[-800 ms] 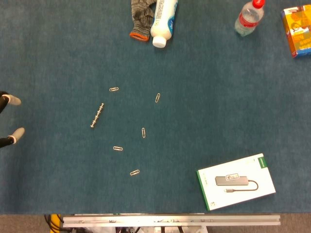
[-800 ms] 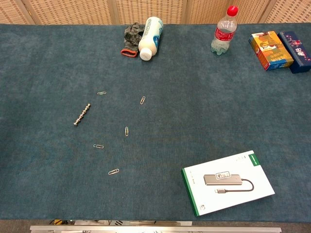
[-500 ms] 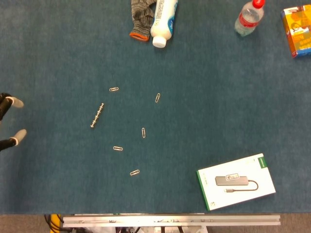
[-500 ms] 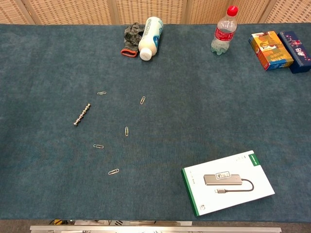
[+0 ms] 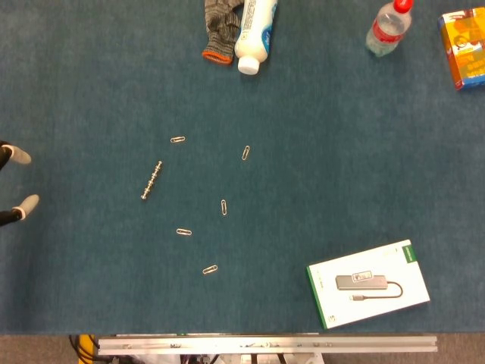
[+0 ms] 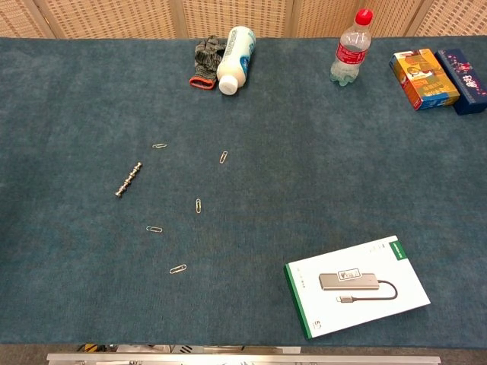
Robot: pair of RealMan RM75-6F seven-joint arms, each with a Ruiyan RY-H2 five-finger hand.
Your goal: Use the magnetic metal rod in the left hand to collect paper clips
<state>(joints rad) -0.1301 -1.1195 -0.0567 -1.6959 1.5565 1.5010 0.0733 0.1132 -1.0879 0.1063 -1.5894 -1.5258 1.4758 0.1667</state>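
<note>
The left hand (image 5: 14,186) has slid back a little toward the desk's (image 5: 341,152) left edge. Its fingers (image 5: 27,205) are spread apart, holding nothing. The metal rod (image 5: 151,180) lies on the desk, right of the hand, with paper clips (image 5: 223,207) around it.

Evenly, softly lit from above. Barely any shadows, no glare. Sharp throughout, without visible edge distortion.

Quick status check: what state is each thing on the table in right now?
magnetic metal rod: lying on the cloth, not held.
paper clips: five, scattered, none on the rod.
left hand: only fingertips show, apart, holding nothing visible.
white bottle: lying down.
water bottle: upright, capped.
white box: flat, closed.
</note>
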